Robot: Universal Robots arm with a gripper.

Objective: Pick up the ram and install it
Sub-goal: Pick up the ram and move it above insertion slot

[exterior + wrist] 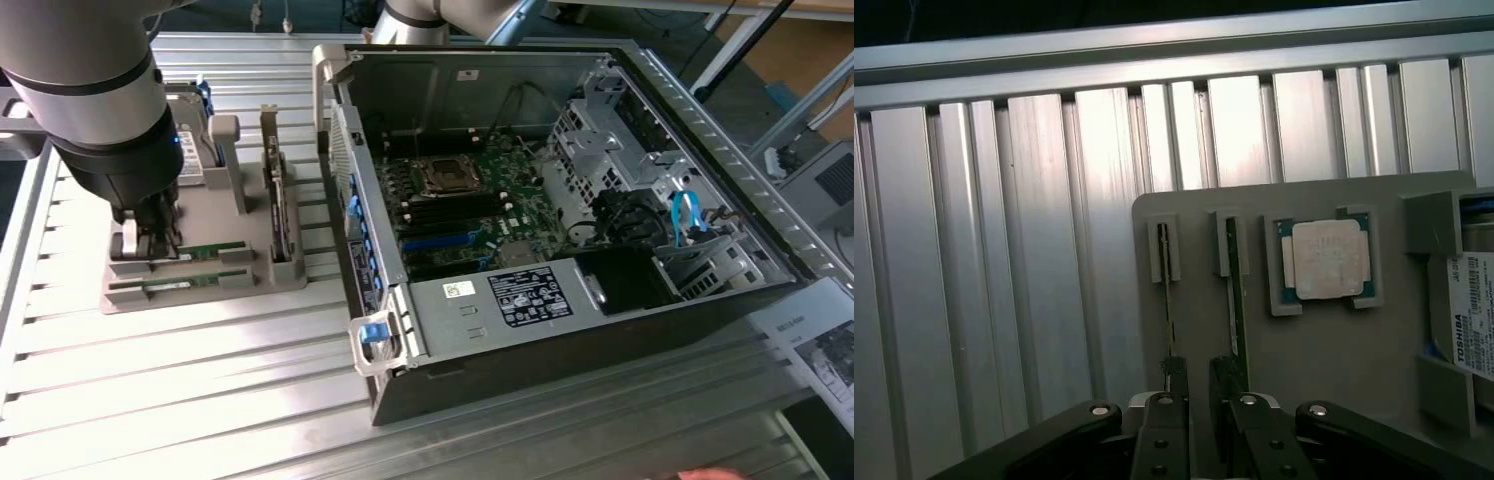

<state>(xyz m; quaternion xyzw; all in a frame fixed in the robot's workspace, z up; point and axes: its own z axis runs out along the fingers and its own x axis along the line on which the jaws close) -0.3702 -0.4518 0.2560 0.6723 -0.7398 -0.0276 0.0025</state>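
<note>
**Two ram sticks in the holder, gripper open over them**

We see the gripper (150, 240) down at the grey holder (260, 280) on the exterior view's left, well apart from the open PC case (400, 340) and its motherboard (467, 190). Jaws are partly open and grip nothing. In the wrist view bare holder shows in the gap between the fingers (1174, 385).

The first ram stick (203, 252) stands on edge in a holder slot right at the gripper. The second ram stick (180, 286) sits in the next slot, parallel and just beside it. From the wrist camera both sticks run edge-on toward the fingers, one to each side of the gap. We cannot tell if the tips touch them.

A silver processor (1326, 258) lies flat in its pocket beside the slots. A drive with a Toshiba label (1472, 320) stands at the holder's far end. Everything rests on the slatted aluminium table (200, 400).
</note>
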